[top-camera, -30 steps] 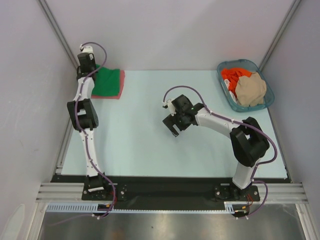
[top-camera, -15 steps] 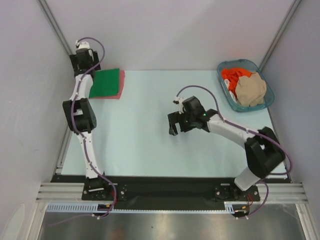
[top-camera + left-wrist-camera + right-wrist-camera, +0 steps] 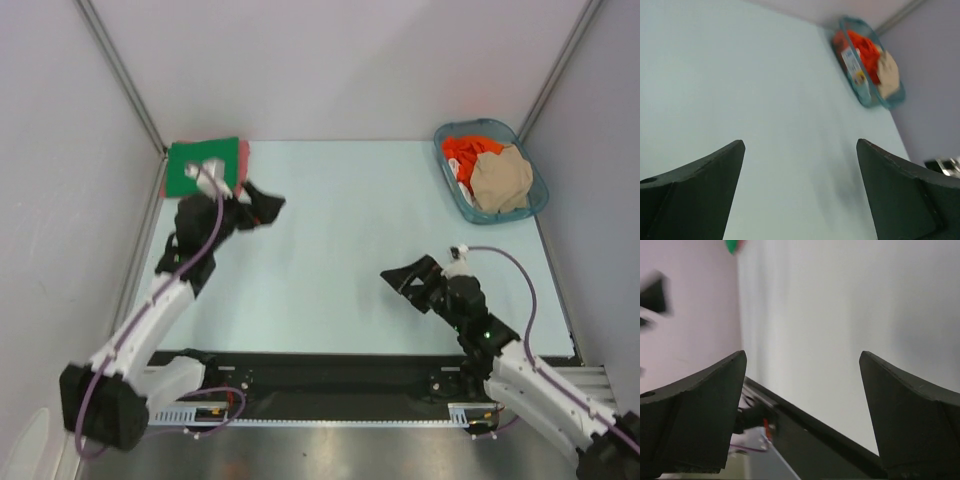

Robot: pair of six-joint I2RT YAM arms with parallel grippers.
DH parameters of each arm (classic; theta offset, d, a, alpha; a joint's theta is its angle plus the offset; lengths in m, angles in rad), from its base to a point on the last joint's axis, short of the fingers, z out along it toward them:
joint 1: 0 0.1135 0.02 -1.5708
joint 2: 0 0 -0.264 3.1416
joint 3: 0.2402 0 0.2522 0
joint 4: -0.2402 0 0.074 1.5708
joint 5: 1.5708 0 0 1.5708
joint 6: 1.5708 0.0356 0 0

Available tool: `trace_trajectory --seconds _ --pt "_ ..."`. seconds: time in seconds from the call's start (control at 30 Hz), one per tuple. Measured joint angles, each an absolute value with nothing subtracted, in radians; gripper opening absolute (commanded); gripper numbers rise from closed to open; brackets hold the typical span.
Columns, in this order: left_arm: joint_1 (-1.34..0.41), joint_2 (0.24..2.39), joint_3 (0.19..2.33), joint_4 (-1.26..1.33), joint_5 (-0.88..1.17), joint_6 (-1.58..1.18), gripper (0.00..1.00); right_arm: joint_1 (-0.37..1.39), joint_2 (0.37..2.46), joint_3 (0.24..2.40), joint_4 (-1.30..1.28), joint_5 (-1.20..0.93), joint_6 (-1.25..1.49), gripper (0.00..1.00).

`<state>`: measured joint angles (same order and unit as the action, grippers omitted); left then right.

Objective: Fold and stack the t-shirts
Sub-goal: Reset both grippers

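Note:
A folded bright green t-shirt point(image 3: 198, 166) lies in the far left corner on a salmon-pink t-shirt point(image 3: 243, 158), of which only an edge shows. My left gripper point(image 3: 268, 208) hovers open just right of that stack, with nothing between its fingers point(image 3: 800, 150). My right gripper point(image 3: 400, 280) is open and empty, low over the table near the front right point(image 3: 802, 360). An orange-red t-shirt point(image 3: 463, 152) and a beige t-shirt point(image 3: 500, 178) lie crumpled in the basket; the left wrist view shows the same orange-red t-shirt point(image 3: 863, 50) and beige t-shirt point(image 3: 888, 75) there.
The blue-grey plastic basket point(image 3: 446, 172) stands in the far right corner and appears in the left wrist view as the basket point(image 3: 860, 85). Grey walls close in left, right and back. The black base rail point(image 3: 810, 440) runs along the near edge.
The left gripper has opened, come off the green t-shirt and swung back to the right of the stack. The right arm has drawn back toward the near edge.

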<state>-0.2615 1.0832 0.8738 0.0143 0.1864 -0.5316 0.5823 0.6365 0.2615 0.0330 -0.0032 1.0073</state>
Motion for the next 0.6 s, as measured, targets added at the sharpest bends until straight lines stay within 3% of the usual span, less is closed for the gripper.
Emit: trace_trajectory --seconds 0.2,0.37,0.6 --pt "-0.280 0.548 0.267 0.118 0.366 -0.905 1.00 0.576 0.142 0.041 -0.117 0.073 1.383 1.00" --pt "-0.282 0.038 0.049 0.172 0.453 -1.203 1.00 0.574 0.140 0.047 -0.124 0.022 1.446 1.00" --pt "-0.295 0.006 0.047 0.500 0.563 -1.490 1.00 0.572 0.138 0.047 -0.123 -0.047 1.464 1.00"
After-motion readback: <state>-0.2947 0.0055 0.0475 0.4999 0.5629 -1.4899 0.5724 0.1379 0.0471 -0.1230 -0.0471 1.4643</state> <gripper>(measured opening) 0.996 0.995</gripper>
